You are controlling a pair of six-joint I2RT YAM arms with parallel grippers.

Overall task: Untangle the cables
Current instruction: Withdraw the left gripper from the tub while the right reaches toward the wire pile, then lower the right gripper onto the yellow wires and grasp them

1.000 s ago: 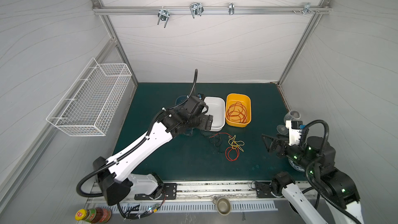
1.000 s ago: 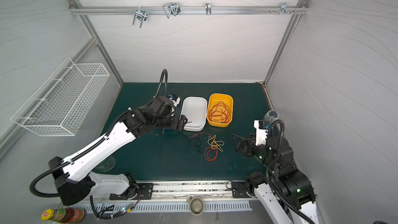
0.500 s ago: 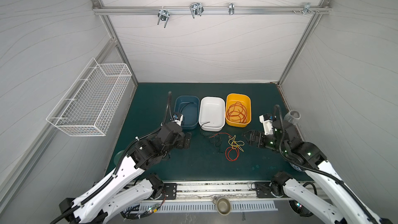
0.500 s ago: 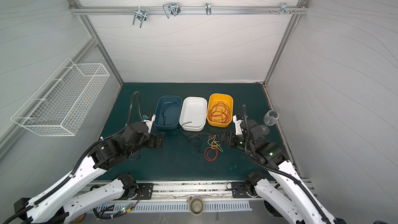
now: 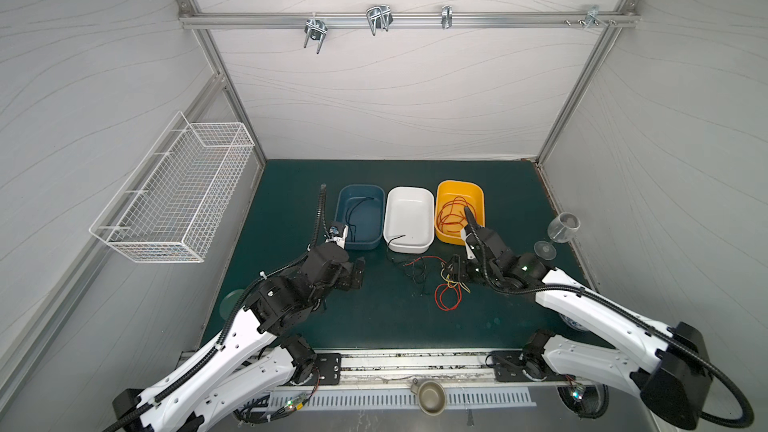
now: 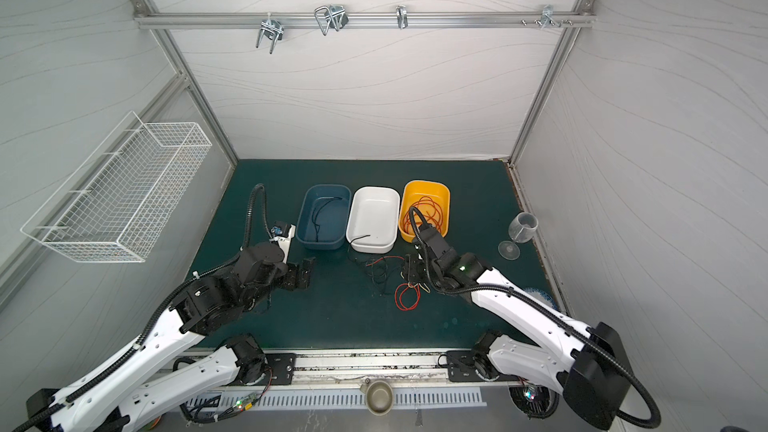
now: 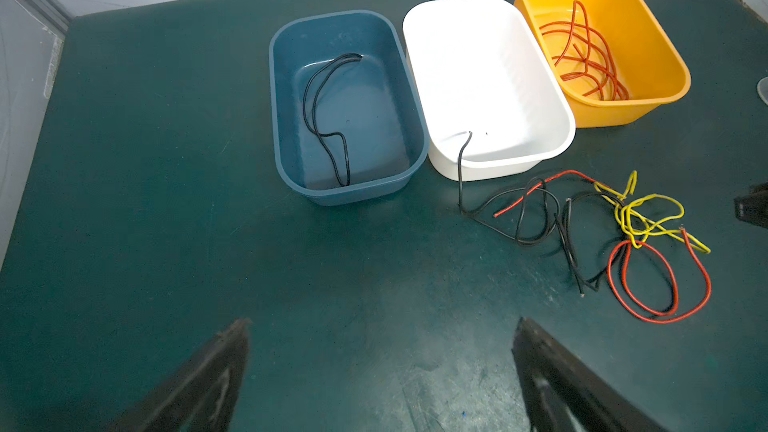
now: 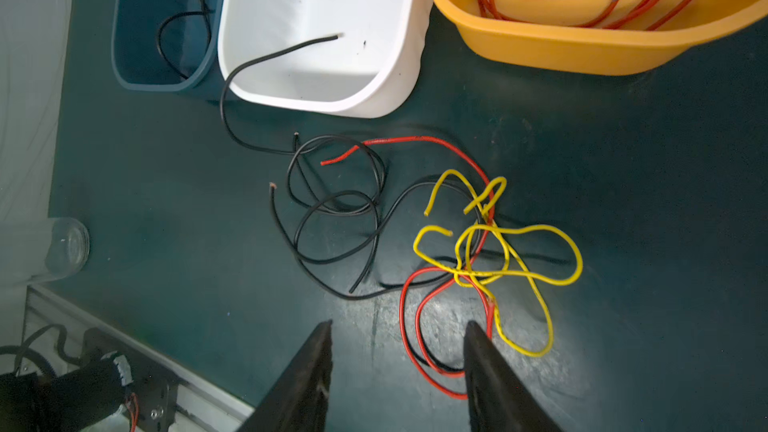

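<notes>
The cables (image 5: 440, 280) lie in a loose tangle of black, red and yellow wires on the green mat in front of the bins, seen in both top views (image 6: 395, 280). My right gripper (image 8: 399, 324) hovers over the tangle's near edge with its jaws apart and nothing held; a red loop (image 8: 402, 326) lies on the mat between the fingers. One black cable's end (image 8: 282, 51) hangs over the white bin's rim. My left gripper (image 7: 380, 322) stands wide open over bare mat, left of the tangle (image 7: 602, 222).
Blue bin (image 5: 359, 218) holds a black cable, the white bin (image 5: 409, 218) is in the middle, the yellow bin (image 5: 459, 211) holds red cables. A tipped wine glass (image 5: 561, 228) lies at the right edge. A wire basket (image 5: 178, 193) hangs on the left wall.
My left arm drew back from the bins to the front left. My right arm swung in from the right front to the tangle, and its jaws have narrowed.
</notes>
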